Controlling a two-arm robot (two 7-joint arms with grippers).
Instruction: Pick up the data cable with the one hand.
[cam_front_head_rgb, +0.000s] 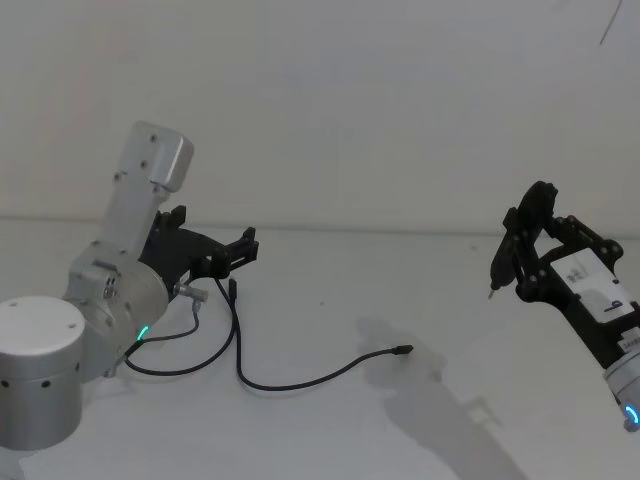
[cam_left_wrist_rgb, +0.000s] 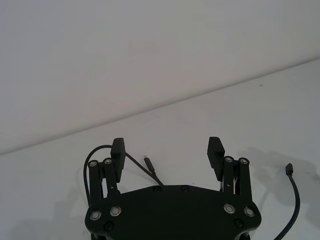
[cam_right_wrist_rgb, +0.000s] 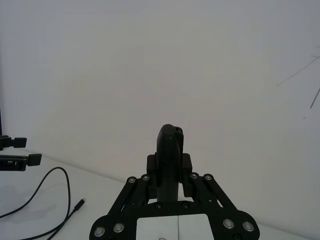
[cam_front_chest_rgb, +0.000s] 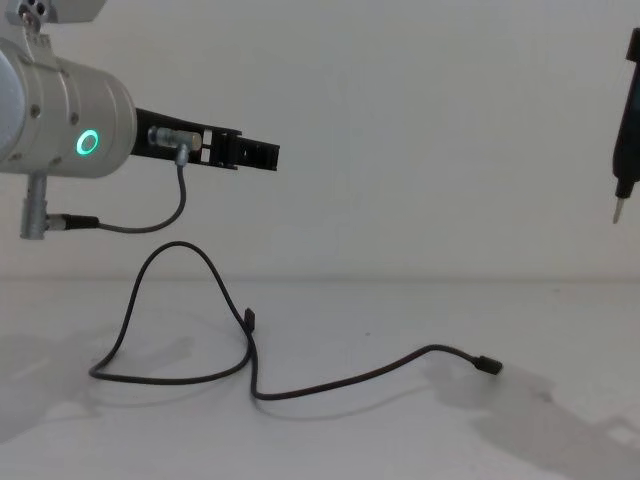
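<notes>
Cable (cam_front_chest_rgb: 250, 370) lies below left claw (cam_front_chest_rgb: 262, 153) — untouched.

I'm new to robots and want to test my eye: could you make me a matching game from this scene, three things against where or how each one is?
Things:
1. data cable
2. left gripper
3. right gripper

States:
A. raised on the robot's right, fingers shut on a black tool with a pale tip
B. lying loose on the white table, one loop arching up
C. open, held above the table over part of the cord

Pairs: 1-B, 2-C, 3-A
</notes>
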